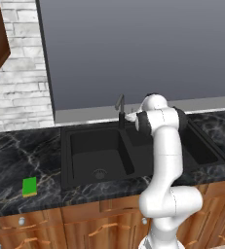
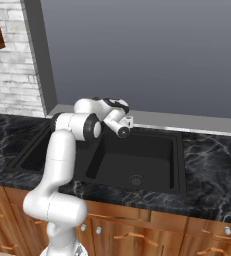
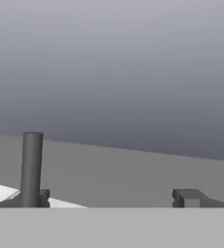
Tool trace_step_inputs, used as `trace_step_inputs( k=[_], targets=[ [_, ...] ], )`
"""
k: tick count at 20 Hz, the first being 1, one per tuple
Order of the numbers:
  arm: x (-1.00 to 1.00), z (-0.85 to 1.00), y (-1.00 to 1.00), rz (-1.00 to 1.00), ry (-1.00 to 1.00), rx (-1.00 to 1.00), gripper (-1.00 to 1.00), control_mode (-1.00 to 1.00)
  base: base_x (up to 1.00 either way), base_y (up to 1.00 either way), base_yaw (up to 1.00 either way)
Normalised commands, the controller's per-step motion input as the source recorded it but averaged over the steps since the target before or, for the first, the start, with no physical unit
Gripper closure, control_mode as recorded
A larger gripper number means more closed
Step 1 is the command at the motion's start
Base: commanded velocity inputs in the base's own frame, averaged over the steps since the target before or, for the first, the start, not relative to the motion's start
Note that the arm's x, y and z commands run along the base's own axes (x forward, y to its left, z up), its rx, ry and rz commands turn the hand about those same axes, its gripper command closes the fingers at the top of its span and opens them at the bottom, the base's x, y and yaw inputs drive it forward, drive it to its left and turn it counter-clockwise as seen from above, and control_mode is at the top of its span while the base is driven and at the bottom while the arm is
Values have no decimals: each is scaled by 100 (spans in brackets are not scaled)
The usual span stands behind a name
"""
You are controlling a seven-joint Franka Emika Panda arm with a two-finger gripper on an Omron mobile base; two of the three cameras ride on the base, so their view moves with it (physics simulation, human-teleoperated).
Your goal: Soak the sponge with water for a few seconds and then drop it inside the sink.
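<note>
The two-finger claw (image 3: 111, 198) is held with its jaws spread wide and nothing between them, level with the slim dark upright faucet (image 1: 120, 111) at the back of the matte black double-basin sink (image 1: 65, 160), the faucet post standing just beside one fingertip. The small flat green sponge with a yellow underside (image 1: 29, 186) is left well apart from the claw, on the dark marbled counter (image 1: 16, 155) beyond the sink's far basin. No water stream is seen, so a badly judged push could slip off the handle or jam the near finger against the post, and the sponge would then be fetched to a dry tap.
</note>
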Motion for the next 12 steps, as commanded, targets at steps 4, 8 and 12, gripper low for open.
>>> trace_step_inputs(
  k=[4, 8, 12],
  targets=[
    [3, 0, -23, -3, 3, 0, -100, -100, 0, 0, 0],
    [1, -10, -28, -5, 4, 0, -100, -100, 0, 0, 0],
    [2, -20, -35, -6, 7, 7, -100, -100, 0, 0, 0]
  ],
)
